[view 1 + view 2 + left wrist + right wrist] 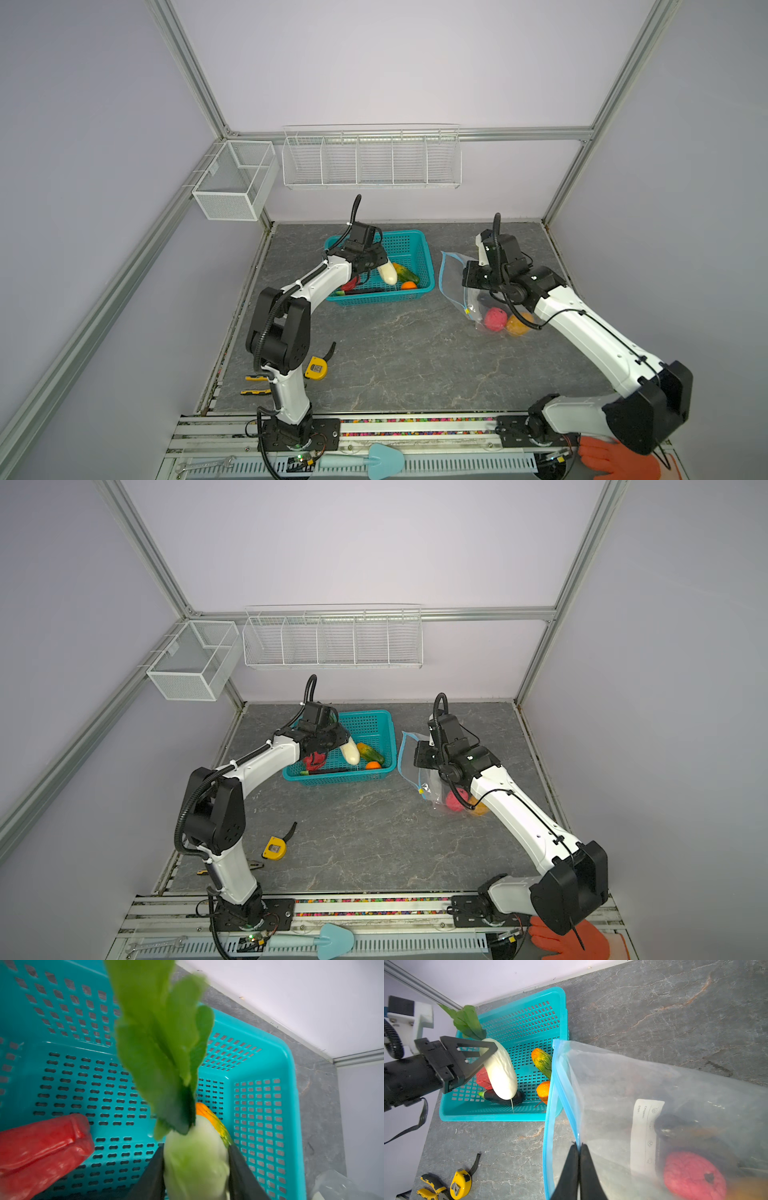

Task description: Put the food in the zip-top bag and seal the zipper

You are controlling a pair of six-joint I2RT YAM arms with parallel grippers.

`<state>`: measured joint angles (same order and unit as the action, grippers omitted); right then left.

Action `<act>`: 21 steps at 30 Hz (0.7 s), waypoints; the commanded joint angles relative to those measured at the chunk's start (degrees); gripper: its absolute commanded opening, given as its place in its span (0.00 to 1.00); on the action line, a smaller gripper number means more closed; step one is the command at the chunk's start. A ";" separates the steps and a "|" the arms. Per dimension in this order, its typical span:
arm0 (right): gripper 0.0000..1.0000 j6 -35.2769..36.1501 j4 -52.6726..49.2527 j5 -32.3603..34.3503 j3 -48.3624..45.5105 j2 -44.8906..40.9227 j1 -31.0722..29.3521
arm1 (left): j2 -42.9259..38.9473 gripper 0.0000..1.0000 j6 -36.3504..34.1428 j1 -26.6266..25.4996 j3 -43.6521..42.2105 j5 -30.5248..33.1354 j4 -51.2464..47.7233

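Radish (500, 1072): in my left claw (196, 1150), above basket (382, 298).
Bag (612, 1076): beside basket, right claw (579, 1148) pinching rim (mouth agape).
Next: carry radish into bag.

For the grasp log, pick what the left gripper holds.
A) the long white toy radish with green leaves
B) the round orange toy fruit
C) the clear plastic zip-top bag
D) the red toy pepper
A: the left gripper is clamped on the long white toy radish with green leaves, over the teal perforated plastic basket.
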<state>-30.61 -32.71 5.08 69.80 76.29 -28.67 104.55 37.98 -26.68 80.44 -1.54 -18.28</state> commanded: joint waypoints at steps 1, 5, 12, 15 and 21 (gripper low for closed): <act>0.07 -0.14 -0.50 -0.07 1.72 -0.16 -0.41 | -4.24 0.32 0.74 -1.30 -0.94 2.11 3.31; 0.07 -0.57 -0.40 -0.58 1.92 0.07 -0.40 | -7.05 0.31 0.72 -2.96 -2.95 3.81 6.69; 0.07 -2.55 1.47 -1.64 0.86 0.46 -0.42 | -10.65 0.31 1.76 -5.00 -5.33 6.35 10.55; 0.07 -3.60 2.15 -2.74 0.82 0.92 -0.42 | -11.94 0.31 3.05 -5.62 -7.66 6.99 14.22; 0.07 -4.92 3.20 -4.03 0.77 1.70 -0.39 | -14.02 0.30 3.52 -8.56 -10.58 9.70 20.57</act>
<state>-33.74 -31.35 2.46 70.50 77.32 -28.67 92.58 40.51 -33.67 70.74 5.50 -3.42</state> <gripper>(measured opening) 0.071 0.408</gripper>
